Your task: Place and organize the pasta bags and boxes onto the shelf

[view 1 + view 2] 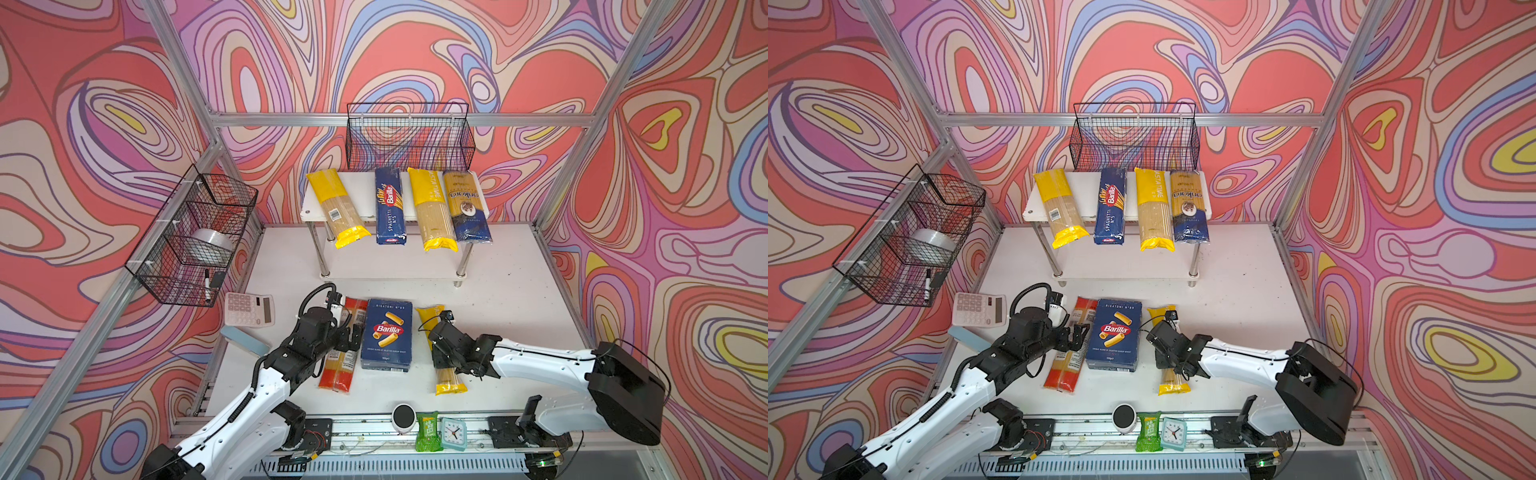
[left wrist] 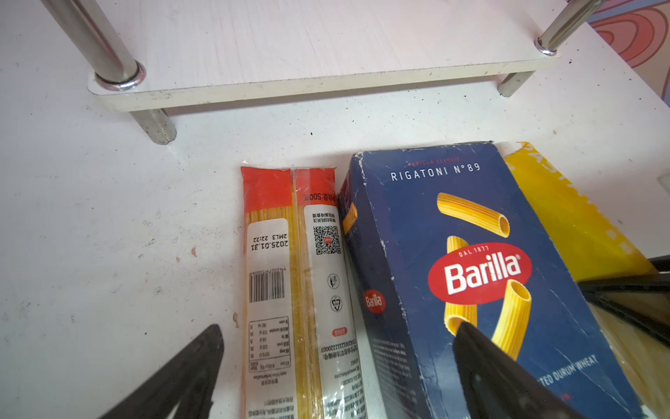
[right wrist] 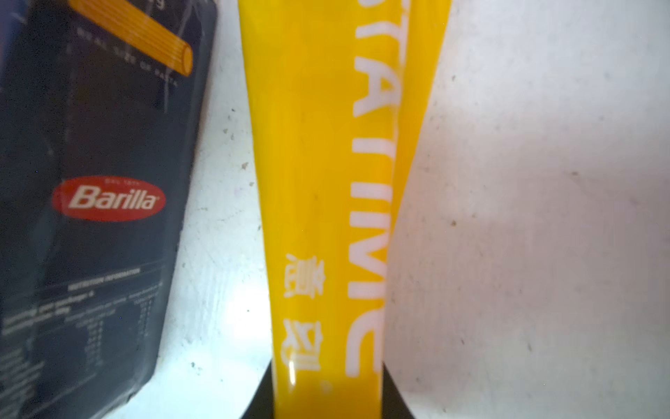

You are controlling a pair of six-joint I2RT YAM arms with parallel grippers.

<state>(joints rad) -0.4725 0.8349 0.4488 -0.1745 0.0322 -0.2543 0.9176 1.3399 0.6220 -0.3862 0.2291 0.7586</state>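
Right gripper (image 3: 328, 399) clamped the yellow bag (image 3: 319, 163); left gripper (image 2: 339, 330) spread wide.
Both top views hid that grip.

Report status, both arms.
Left gripper, jaws open, over red-ended packet. Right gripper, jaws shut on yellow-ended packet. Rigatoni box lies close between them.

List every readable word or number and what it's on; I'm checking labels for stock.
"RIGATONI N°89", "DAL 1877", "Barilla": rigatoni box.
"Barilla", "SPAGHETTI N°5": spaghetti box.
"2025.01.31", "2ML3 22:22": red-ended packet.
"ASTATIME": shelved yellow packet beside the gold and blue packet.
"TATIME", cut off: near yellow packet.
Brand on the gold and blue packet, print on the green snack packet, fine print: too small to read.
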